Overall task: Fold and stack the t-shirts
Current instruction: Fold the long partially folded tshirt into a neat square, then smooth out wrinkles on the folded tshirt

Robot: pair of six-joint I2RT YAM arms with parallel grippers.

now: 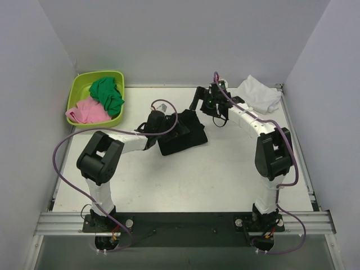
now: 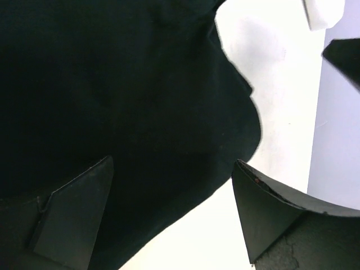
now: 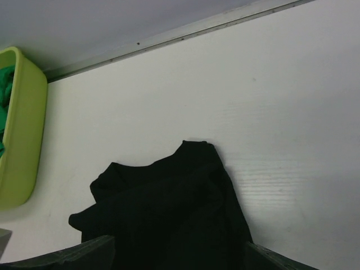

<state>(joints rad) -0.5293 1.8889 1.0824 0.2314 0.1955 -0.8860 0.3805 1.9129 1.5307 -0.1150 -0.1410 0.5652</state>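
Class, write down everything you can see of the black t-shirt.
The black t-shirt is soft, matte cloth, bunched into a rumpled, roughly folded heap. It lies on the white table, near its middle, apart from the green tub. The open left end effector sits over its left edge; contact is unclear.

Left tool (image 2: 174, 216) jaws wide, forearm angled inward; right tool (image 3: 179, 257) jaws wide, arm extended.

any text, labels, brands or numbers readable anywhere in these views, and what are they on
None: no view shows any readable text.
The black t-shirt, the white t-shirt and the lime-green tub show no words, numbers or logos.
No neck label is in sight on either shirt.
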